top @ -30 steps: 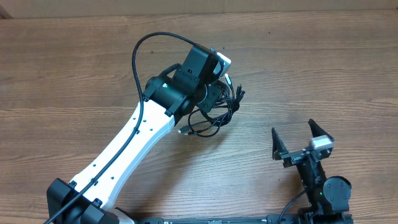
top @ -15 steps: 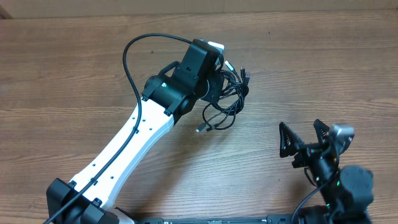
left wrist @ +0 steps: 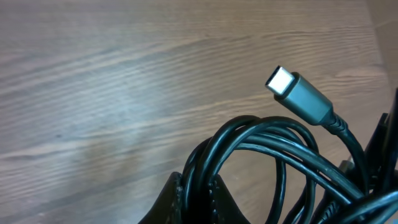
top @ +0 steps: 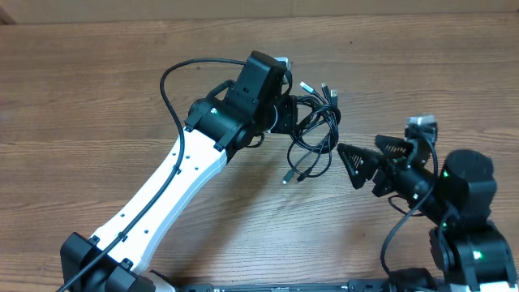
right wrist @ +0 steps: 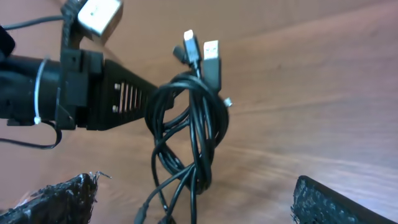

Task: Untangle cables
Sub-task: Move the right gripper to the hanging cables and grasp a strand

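Thin black cables with small silver plugs hang as one loose bunch between the two arms, a little right of the middle of the brown wooden bench, and seem lifted off it. The black left hand is pressed together and pinches several strands at the left side of the bunch. The black right hand is spread wide, just right of the bunch, not touching it. To do this step well, I think the right hand should take one strand only, best the loose end hanging on the near side, and pull slowly to the right while the left pinch stays firm; taking the whole bunch would only tighten it. Compared with one second ago, the bunch is further right with more open loops, and the right hand has come from the near right corner and turned toward it.
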Tool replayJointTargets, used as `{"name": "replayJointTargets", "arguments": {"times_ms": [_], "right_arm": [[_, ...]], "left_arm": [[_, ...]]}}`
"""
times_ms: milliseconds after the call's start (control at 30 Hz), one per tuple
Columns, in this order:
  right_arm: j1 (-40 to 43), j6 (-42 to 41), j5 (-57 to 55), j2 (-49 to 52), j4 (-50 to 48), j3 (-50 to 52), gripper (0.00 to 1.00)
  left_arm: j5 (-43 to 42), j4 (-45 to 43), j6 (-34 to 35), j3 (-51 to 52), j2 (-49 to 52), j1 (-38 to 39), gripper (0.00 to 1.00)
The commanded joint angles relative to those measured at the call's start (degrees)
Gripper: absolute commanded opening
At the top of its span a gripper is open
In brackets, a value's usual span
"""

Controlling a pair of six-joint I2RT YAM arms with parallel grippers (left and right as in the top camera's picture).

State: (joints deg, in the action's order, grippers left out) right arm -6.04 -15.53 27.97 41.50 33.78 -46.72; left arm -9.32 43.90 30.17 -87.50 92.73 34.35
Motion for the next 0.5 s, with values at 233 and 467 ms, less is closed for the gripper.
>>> {"name": "replayJointTargets", "arguments": {"times_ms": [233, 467], "right_arm": [[0.1, -2.1, 5.2, 0.6, -0.1, -1.0, 0.76], [0.1, -2.5, -1.0, 0.6, -0.6, -1.0, 0.62]], "left_arm": [[-5.6, -0.2, 0.6, -1.6, -1.8, -0.2, 0.04], [-7.6, 1.8, -10.4, -1.6, -1.8, -1.1, 0.04]]}}
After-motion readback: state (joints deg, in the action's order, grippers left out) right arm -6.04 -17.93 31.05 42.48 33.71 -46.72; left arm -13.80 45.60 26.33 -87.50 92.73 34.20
